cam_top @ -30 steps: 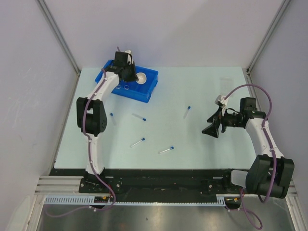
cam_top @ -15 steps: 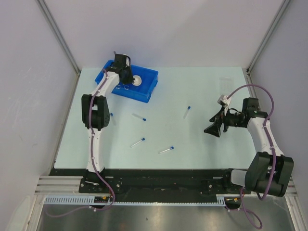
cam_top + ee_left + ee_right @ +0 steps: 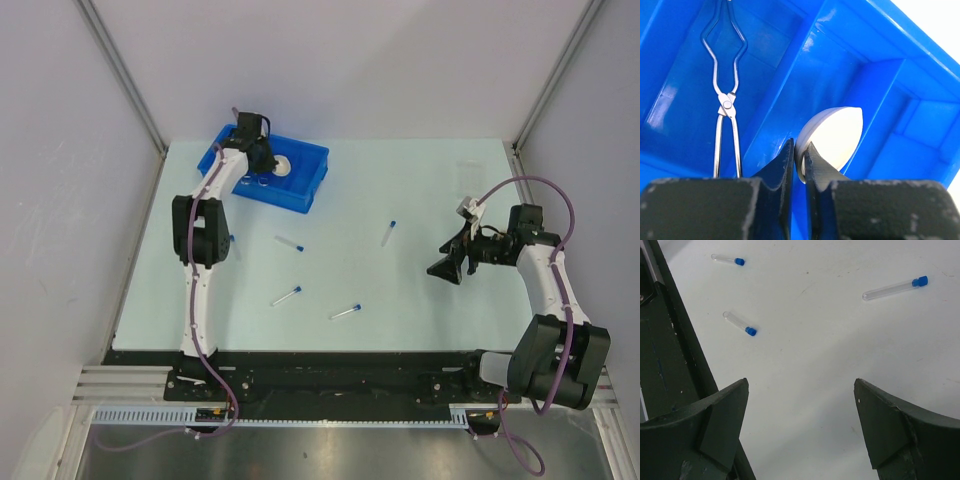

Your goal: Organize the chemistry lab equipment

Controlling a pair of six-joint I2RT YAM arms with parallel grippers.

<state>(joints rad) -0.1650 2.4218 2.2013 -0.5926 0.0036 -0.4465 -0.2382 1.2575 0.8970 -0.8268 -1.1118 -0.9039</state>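
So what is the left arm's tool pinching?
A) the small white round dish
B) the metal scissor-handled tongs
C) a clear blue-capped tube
A: the left tool pinches the rim of the small white round dish; the metal scissor-handled tongs lie apart in the blue plastic bin.

White dish (image 3: 832, 135) is hanging on edge over the blue bin (image 3: 880, 75), pinched by the left gripper (image 3: 799, 152). Metal tongs (image 3: 726, 95) are lying flat in the neighbouring compartment. Clear blue-capped tubes (image 3: 287, 296) are lying scattered on the table (image 3: 420, 180).
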